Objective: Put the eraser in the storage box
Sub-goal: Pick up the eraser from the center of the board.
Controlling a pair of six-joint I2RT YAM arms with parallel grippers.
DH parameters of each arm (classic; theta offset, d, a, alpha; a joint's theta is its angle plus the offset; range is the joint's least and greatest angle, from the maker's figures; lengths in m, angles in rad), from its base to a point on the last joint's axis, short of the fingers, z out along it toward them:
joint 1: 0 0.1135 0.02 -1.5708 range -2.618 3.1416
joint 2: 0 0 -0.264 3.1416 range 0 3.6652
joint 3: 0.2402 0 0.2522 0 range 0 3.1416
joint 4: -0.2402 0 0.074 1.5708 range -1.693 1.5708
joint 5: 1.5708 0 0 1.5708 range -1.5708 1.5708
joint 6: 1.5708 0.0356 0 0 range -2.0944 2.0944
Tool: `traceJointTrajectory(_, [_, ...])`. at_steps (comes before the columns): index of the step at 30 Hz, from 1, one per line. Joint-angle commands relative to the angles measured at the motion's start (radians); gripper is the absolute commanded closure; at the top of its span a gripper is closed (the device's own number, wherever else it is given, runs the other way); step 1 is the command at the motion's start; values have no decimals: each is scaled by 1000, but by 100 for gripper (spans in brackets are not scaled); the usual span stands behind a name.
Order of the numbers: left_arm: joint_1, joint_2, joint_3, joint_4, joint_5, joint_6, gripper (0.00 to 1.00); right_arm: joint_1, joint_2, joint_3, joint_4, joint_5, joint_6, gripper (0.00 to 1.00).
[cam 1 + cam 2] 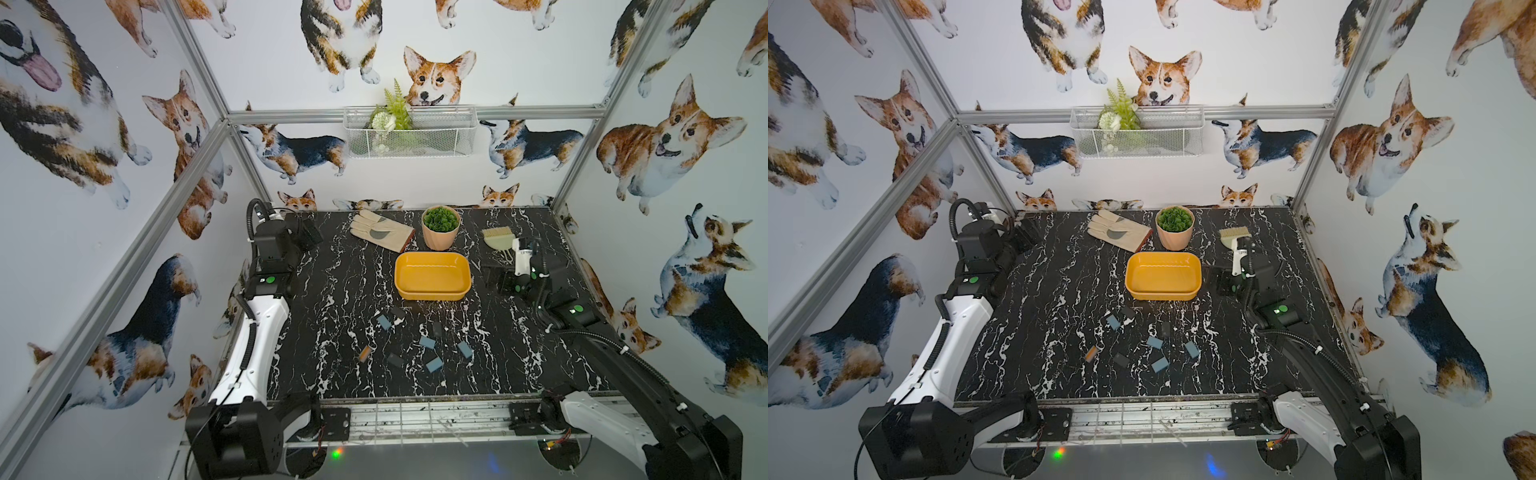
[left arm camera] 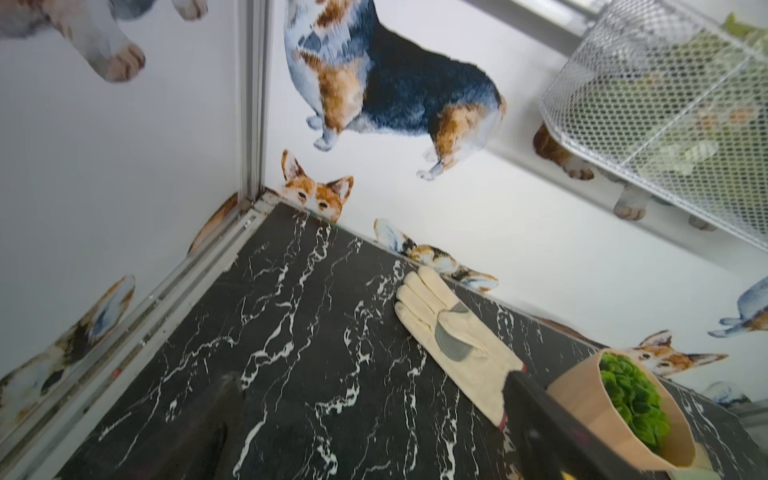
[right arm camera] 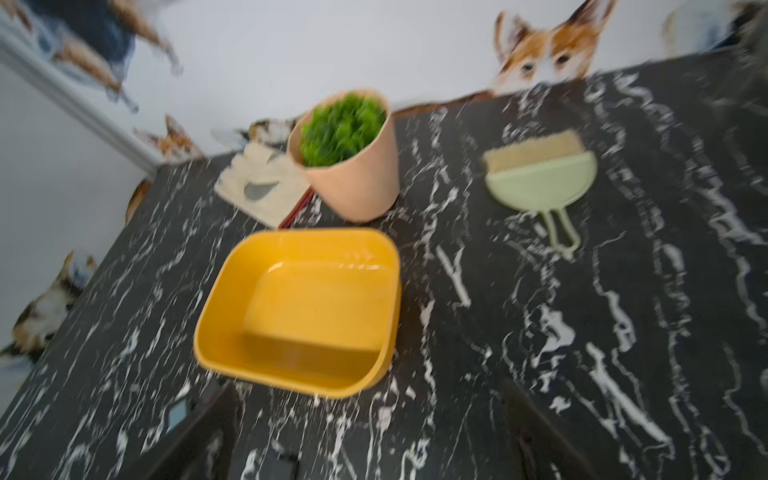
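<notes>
Blue-grey rectangular erasers (image 1: pixel 427 343) lie outside the shallow mustard-yellow plastic storage box (image 1: pixel 430 294); peach pot (image 1: pixel 440 242) holds greenery (image 1: pixel 440 219); left gripper (image 2: pixel 370 382), right gripper (image 3: pixel 368 392) both released.

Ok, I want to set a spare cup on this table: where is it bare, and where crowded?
Widest bare patch: between the left arm and the box, in front of the glove. A smaller one lies between the erasers and the right arm. Crowded: the back row of glove, pot and brush, and the eraser-strewn front middle.
</notes>
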Motion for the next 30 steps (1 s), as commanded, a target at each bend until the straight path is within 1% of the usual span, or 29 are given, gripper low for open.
traceJointTrajectory(1, [-44,14,26,-221,28,-22,0,182,29,45,-350,108,43,1])
traceJointTrajectory(2, [-73,21,31,-246,-8,-11,0,245,48,50,-412,163,85,0])
traceJointTrajectory(4, [-166,44,56,-298,-123,33,0,338,86,39,-488,208,165,0])
traceJointTrajectory(6, [-279,77,89,-343,-258,84,0,396,116,9,-514,215,241,0])
traceJointTrajectory(7, [-322,96,107,-362,-299,96,0,414,134,-4,-518,204,269,0])
traceJointTrajectory(8, [-346,109,118,-372,-313,98,0,430,148,-10,-520,195,288,1])
traceJointTrajectory(9, [-359,120,124,-375,-302,90,0,452,165,-15,-517,195,301,0])
traceJointTrajectory(11, [-365,129,121,-367,-265,69,0,497,207,-11,-517,227,321,0])
traceJointTrajectory(14, [-369,123,105,-348,-251,52,0,512,261,-6,-504,241,311,4])
traceJointTrajectory(16, [-369,119,97,-340,-245,52,0,512,293,-7,-472,215,288,9])
traceJointTrajectory(18, [-369,122,97,-344,-249,55,0,512,314,-22,-428,184,269,11])
traceJointTrajectory(23, [-369,126,91,-342,-248,55,0,513,360,-30,-374,152,217,12])
traceJointTrajectory(25, [-368,129,88,-339,-244,55,0,513,393,-21,-356,111,189,13])
traceJointTrajectory(30, [-367,137,90,-341,-258,57,0,513,486,7,-353,95,153,13])
